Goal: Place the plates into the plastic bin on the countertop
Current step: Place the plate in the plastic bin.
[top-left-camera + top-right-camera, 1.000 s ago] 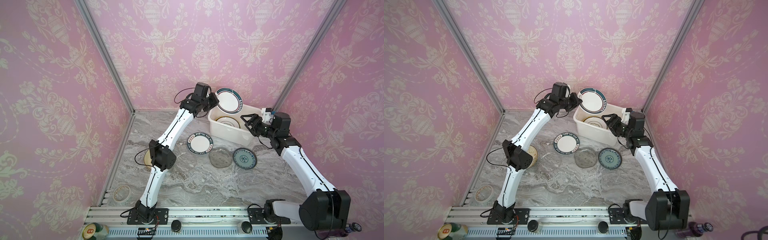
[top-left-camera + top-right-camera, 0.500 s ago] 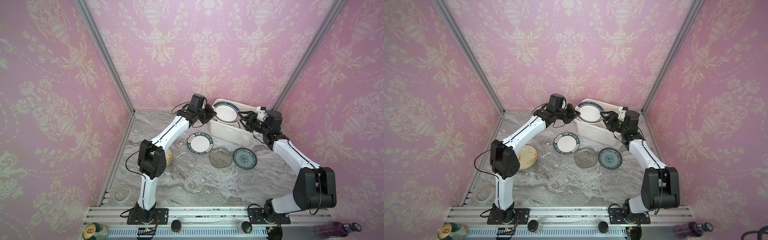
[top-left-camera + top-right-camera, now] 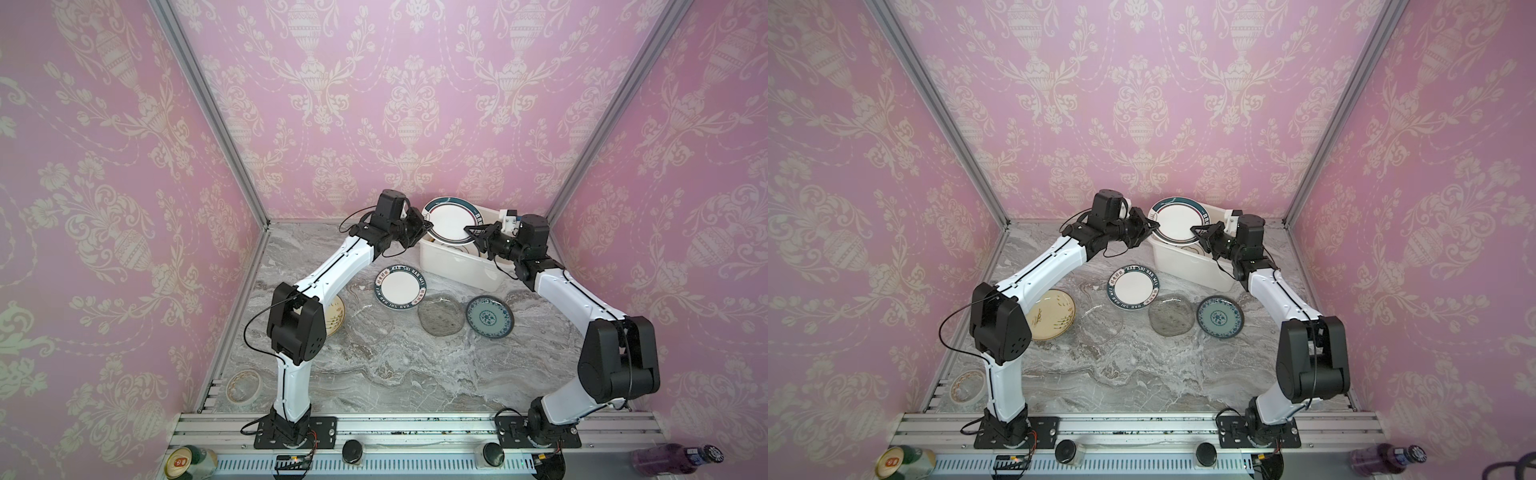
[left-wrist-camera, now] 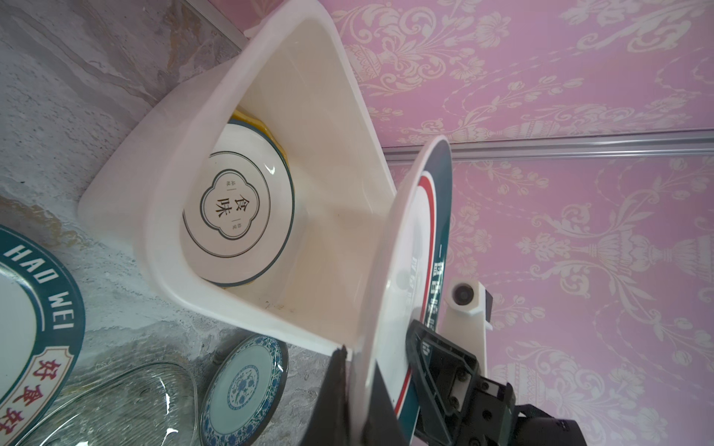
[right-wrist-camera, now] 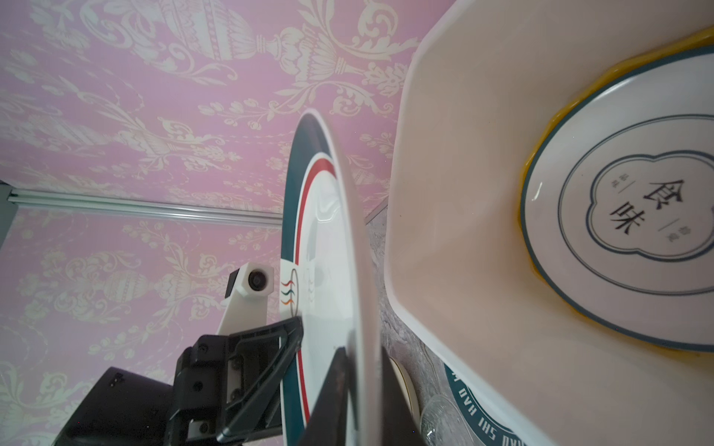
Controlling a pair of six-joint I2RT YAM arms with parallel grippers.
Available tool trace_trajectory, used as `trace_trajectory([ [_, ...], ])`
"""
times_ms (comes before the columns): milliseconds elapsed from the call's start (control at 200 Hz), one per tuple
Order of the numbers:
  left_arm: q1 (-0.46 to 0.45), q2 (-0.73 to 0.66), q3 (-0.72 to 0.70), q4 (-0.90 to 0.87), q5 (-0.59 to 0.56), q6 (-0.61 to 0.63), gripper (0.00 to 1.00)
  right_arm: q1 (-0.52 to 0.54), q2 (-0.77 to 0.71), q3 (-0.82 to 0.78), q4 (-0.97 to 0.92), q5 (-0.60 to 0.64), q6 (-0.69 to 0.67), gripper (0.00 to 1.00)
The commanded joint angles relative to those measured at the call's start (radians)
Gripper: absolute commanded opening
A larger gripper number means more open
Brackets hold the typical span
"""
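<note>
A white plate with a dark teal rim hangs tilted over the plastic bin. My left gripper is shut on its left rim and my right gripper is shut on its right rim. Inside the bin lies a white dark-rimmed plate on a yellow one. On the countertop lie a lettered teal-rimmed plate, a grey plate, a teal patterned plate, a clear glass plate and a cream plate.
A beige tape roll lies at the front left corner. A can and a purple bottle lie beyond the front rail. Pink walls stand close behind and beside the bin.
My left arm has lowered the teal-rimmed plate toward the bin. My right gripper moved up to the plate's right rim and shut on it.
</note>
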Motion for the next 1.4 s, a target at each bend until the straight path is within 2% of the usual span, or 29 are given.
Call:
trace_trajectory([
  [0, 0.000, -0.051, 0.002, -0.004, 0.021, 0.021, 0.00, 0.014, 0.011, 0.064, -0.008, -0.002, -0.093, 0.03],
  [60, 0.000, -0.050, 0.018, -0.032, 0.017, 0.054, 0.10, 0.014, 0.016, 0.076, -0.014, 0.006, -0.105, 0.00],
  [225, 0.002, -0.063, 0.081, -0.180, -0.045, 0.208, 0.62, 0.016, 0.034, 0.127, -0.080, 0.046, -0.175, 0.00],
  [265, 0.005, -0.069, 0.092, -0.208, -0.062, 0.242, 0.71, 0.016, 0.040, 0.141, -0.100, 0.063, -0.195, 0.00],
  [335, 0.009, -0.074, 0.123, -0.270, -0.088, 0.311, 0.79, 0.016, 0.051, 0.165, -0.134, 0.098, -0.232, 0.00],
  [405, 0.011, -0.076, 0.170, -0.352, -0.125, 0.395, 0.99, 0.016, 0.062, 0.191, -0.172, 0.139, -0.276, 0.00],
  [615, 0.011, -0.127, 0.190, -0.466, -0.236, 0.553, 0.99, 0.017, 0.111, 0.290, -0.294, 0.300, -0.440, 0.00],
  [841, 0.011, -0.209, 0.084, -0.452, -0.292, 0.575, 0.99, 0.016, 0.194, 0.342, -0.353, 0.434, -0.560, 0.00],
  [1061, 0.011, -0.277, -0.011, -0.441, -0.322, 0.563, 0.99, 0.021, 0.282, 0.352, -0.351, 0.465, -0.613, 0.00],
  [1391, 0.011, -0.311, -0.070, -0.447, -0.346, 0.525, 0.99, 0.040, 0.367, 0.357, -0.382, 0.469, -0.669, 0.00],
])
